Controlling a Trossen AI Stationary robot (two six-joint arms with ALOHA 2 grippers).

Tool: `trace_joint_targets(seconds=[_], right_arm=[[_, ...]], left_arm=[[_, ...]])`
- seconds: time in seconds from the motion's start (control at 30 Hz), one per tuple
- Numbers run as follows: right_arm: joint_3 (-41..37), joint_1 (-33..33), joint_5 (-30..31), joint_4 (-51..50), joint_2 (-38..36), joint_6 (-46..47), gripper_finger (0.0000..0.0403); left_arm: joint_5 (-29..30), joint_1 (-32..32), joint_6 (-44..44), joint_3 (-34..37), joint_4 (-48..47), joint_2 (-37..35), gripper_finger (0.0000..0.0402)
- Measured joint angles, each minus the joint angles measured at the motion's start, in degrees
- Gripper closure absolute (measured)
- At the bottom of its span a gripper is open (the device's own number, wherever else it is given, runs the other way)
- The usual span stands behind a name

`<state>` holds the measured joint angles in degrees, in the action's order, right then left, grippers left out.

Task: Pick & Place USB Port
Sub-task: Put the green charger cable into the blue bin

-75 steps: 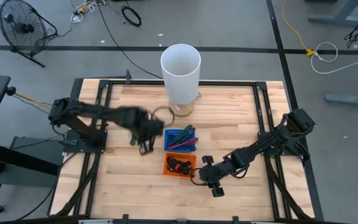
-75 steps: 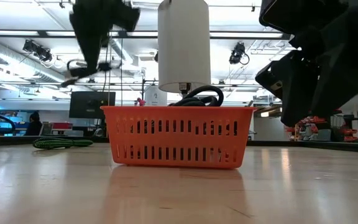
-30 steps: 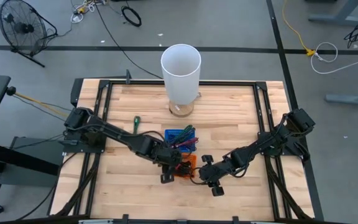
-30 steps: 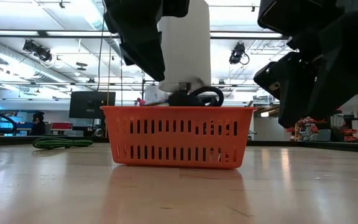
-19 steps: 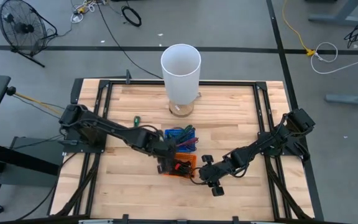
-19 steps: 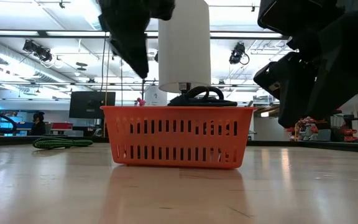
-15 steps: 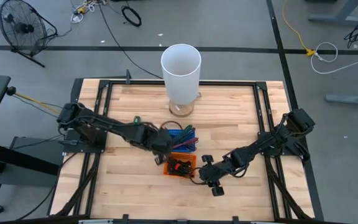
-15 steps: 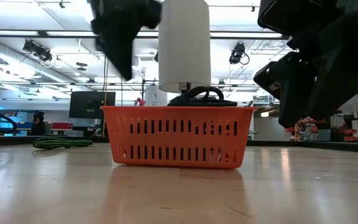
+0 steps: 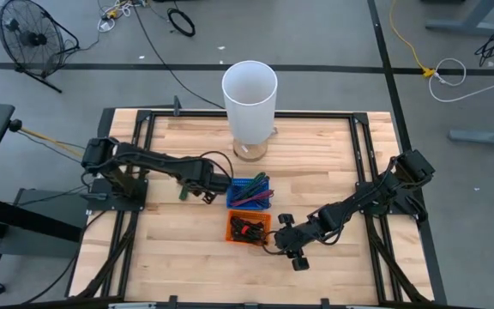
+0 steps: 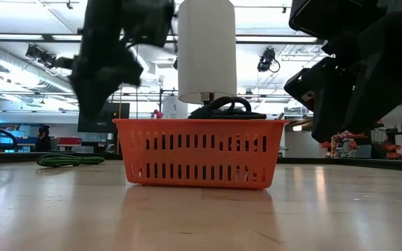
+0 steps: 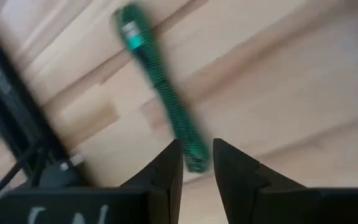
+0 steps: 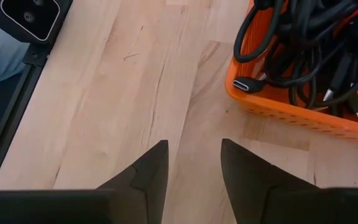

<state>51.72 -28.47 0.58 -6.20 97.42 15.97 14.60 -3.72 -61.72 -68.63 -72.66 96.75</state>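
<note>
Item: green braided USB cable (image 11: 160, 93), on the wooden bench (image 9: 316, 154) left of the orange plastic basket (image 9: 249, 227). My left pincer (image 11: 196, 163) hangs over it, narrowly parted, empty; my right pincer (image 12: 192, 163) waits beside the basket, parted, empty.

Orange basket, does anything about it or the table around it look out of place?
One green cable lies loose on the bare wood left of the blue basket, outside both baskets, under the left gripper. In the orange basket, black cables bulge over the rim.
</note>
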Motion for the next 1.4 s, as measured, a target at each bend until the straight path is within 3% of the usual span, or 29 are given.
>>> trace_joint_targets(seconds=[0.2, 0.43, 0.73, 1.0, 1.2, 1.4], right_arm=[[0.0, 0.0, 0.0, 0.0, 0.0, -0.5, 0.0257], [0.0, 0.0, 0.0, 0.0, 0.0, -1.5, 0.0257], [0.0, 0.0, 0.0, 0.2, 0.0, -1.5, 0.0257], [0.0, 0.0, 0.0, 0.2, 0.0, -1.5, 0.0257], [0.0, 0.0, 0.0, 0.4, 0.0, -1.5, 0.0257], [0.0, 0.0, 0.0, 0.5, 0.0, -1.5, 0.0257]], left_arm=[[-3.8, 3.2, -5.5, 7.1, 3.4, 0.0, 0.031], [-5.7, 4.6, -4.7, 12.3, 13.9, 0.0, 0.031], [-5.3, 5.8, -5.5, 15.6, 14.7, 0.0, 0.031], [-5.6, 5.8, -2.1, 20.1, 22.1, -0.3, 0.0313], [-5.6, 5.7, 3.1, 19.3, 20.8, -0.7, 0.0387], [-3.1, 3.7, 5.3, 12.9, 13.6, -3.2, 0.0395]])
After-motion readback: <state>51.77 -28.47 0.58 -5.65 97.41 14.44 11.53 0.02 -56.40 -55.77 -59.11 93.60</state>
